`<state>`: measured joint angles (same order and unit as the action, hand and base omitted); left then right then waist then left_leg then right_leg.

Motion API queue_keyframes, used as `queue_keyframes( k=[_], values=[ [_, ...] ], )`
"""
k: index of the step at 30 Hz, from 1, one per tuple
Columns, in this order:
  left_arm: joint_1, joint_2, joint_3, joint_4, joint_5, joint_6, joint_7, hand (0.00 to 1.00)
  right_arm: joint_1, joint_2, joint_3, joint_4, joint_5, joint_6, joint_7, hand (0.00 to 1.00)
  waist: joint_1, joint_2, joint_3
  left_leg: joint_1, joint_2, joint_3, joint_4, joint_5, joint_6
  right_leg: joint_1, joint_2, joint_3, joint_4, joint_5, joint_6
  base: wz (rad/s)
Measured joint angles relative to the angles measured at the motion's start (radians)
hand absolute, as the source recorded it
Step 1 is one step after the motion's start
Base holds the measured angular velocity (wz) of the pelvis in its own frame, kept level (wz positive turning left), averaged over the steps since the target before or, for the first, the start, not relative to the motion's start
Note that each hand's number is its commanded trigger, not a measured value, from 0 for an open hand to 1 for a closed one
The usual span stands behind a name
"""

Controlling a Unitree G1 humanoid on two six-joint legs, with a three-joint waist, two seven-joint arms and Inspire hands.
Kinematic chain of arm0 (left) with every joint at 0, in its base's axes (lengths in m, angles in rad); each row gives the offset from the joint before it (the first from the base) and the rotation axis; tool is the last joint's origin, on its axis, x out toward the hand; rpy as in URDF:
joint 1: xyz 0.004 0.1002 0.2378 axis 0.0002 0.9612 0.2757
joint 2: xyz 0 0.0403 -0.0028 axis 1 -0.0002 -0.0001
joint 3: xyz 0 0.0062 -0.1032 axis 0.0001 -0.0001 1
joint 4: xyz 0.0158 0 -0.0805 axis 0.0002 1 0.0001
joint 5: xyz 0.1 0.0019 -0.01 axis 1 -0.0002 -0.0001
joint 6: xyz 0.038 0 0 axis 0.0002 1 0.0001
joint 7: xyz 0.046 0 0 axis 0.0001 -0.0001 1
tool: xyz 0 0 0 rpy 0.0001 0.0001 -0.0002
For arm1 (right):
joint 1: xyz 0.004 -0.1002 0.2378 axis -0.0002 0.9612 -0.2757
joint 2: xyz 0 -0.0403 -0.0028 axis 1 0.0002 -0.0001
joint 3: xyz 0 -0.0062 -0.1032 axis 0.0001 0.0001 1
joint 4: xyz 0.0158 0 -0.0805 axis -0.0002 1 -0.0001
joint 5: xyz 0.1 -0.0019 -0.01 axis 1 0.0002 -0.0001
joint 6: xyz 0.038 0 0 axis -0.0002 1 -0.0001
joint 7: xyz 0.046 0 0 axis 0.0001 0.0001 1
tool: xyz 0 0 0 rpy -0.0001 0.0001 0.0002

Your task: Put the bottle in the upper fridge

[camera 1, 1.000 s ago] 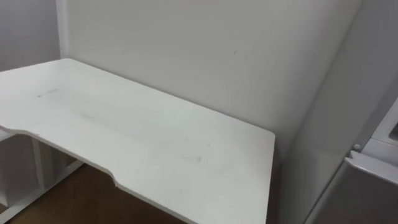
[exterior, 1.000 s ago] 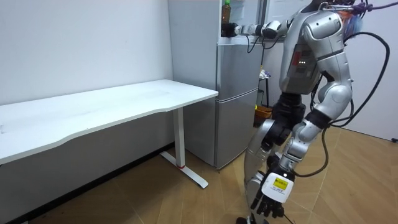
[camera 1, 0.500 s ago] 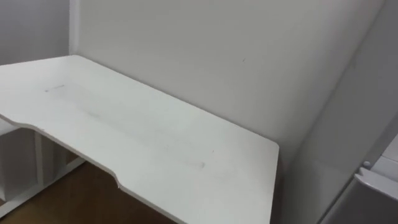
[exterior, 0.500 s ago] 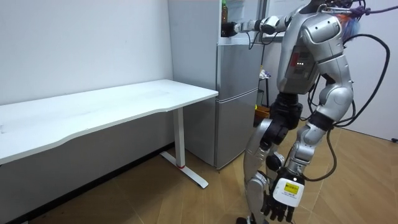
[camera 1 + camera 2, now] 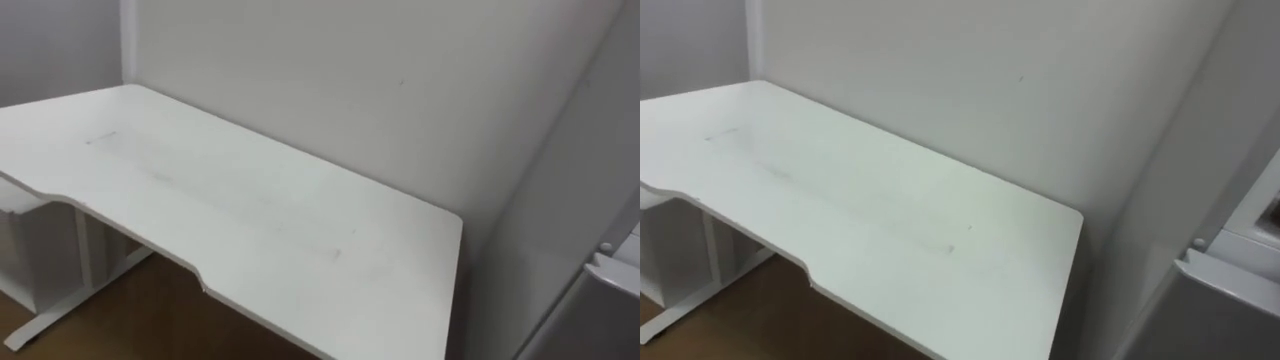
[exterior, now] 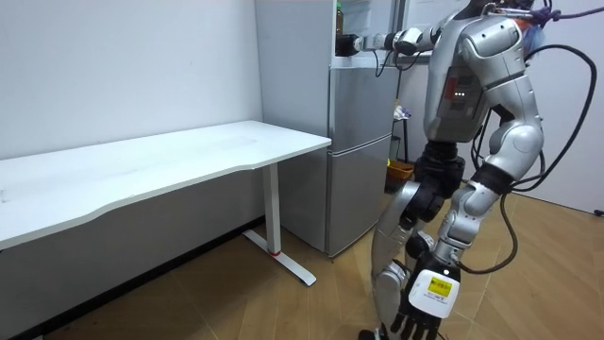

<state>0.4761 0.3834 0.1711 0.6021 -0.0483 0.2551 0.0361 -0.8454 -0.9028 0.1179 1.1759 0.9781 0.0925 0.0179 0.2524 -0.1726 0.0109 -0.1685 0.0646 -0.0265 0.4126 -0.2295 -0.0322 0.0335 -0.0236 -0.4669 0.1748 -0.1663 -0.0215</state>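
- Nearest in the room view: left hand, hanging low beside the bent legs on a slack arm, fingers loose and pointing down at the wooden floor, holding nothing.
- Standing with knees bent just in front of the grey fridge.
- Farther back: right arm stretched out level at shoulder height toward the fridge's upper compartment, right hand opening at the base of the bottle.
- Bottle upright at the upper compartment's front edge; whether inside yet, impossible to tell.
- In the eye views: white desk against the wall, just beside the fridge.
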Motion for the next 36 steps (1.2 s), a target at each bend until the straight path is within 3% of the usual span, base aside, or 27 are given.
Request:
queue_keyframes(
  k=[14,22,30,36],
  values=[
    [-0.006,0.003,0.0,-0.021,0.001,0.001,0.004,0.0,0.004,-0.005,-0.009,0.002,-0.001,-0.005,-0.012,0.0,0.0,0.004,-0.0024,0.005,-0.001,0.003,-0.002,0.0,0.001,0.001,0.0,0.016,0.001,0.002,0.001,0.0],
    [-0.027,0.003,0.0,0.045,0.014,-0.003,0.001,0.0,0.012,-0.007,-0.016,-0.014,-0.037,-0.005,0.021,0.0,-0.007,0.01,-0.0064,0.01,-0.004,0.011,-0.003,0.0,0.004,0.001,-0.003,0.025,0.003,0.003,0.004,-0.02],
    [-0.015,0.0,0.002,0.055,0.065,-0.017,-0.006,0.0,0.051,-0.007,-0.055,-0.071,-0.087,-0.006,0.071,0.0,-0.02,0.035,-0.0184,0.058,-0.008,0.021,-0.029,-0.001,0.008,0.041,-0.008,0.027,-0.004,0.003,0.011,0.0],
    [-0.013,-0.005,0.019,0.039,0.085,-0.024,-0.007,0.0,0.093,-0.006,-0.063,-0.133,-0.086,-0.004,0.072,0.0,-0.033,0.039,-0.0196,0.099,-0.01,0.033,-0.061,0.002,0.007,0.072,-0.013,0.026,-0.009,-0.003,0.016,-0.01]
  ],
)
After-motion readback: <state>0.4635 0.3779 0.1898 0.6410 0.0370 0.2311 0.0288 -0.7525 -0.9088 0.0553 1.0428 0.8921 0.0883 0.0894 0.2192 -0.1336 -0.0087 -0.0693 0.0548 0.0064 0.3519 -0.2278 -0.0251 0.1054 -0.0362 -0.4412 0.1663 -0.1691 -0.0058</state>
